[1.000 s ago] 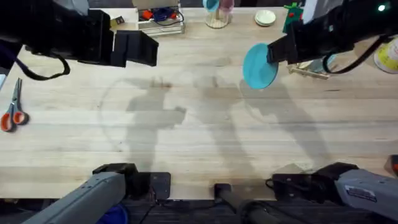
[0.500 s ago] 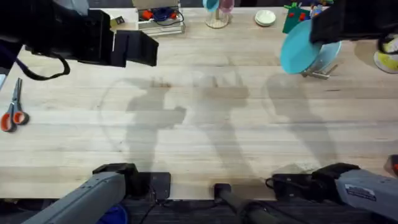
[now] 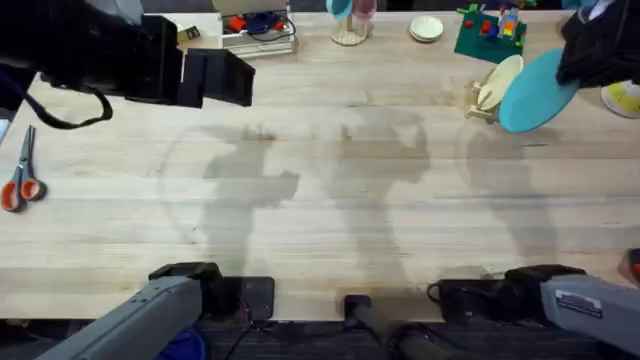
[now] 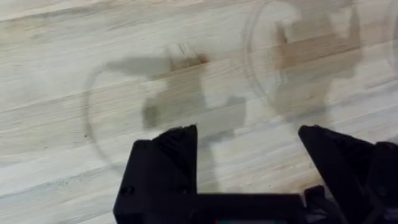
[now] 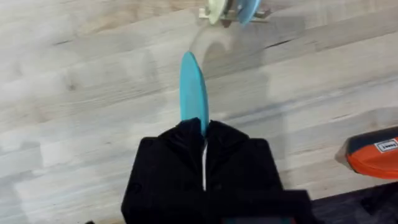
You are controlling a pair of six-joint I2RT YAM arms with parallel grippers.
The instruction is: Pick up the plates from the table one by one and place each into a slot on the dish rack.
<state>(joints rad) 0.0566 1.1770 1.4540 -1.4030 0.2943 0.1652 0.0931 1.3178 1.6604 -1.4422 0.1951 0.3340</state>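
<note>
Plate held aloft: the right gripper (image 5: pixel 204 134) is clamped on the rim of a bright cyan plate (image 3: pixel 535 92), carried on edge above the table (image 3: pixel 330 190), just beside the dish rack (image 3: pixel 484 104). A cream plate (image 3: pixel 498 83) stands in the rack, partly hidden by the cyan one; the right wrist view hints at a pale blue plate (image 5: pixel 249 9) next to it, cut off at the frame's edge. Far across the table, the left gripper (image 4: pixel 249 149) hangs with fingers spread apart, holding nothing.
</note>
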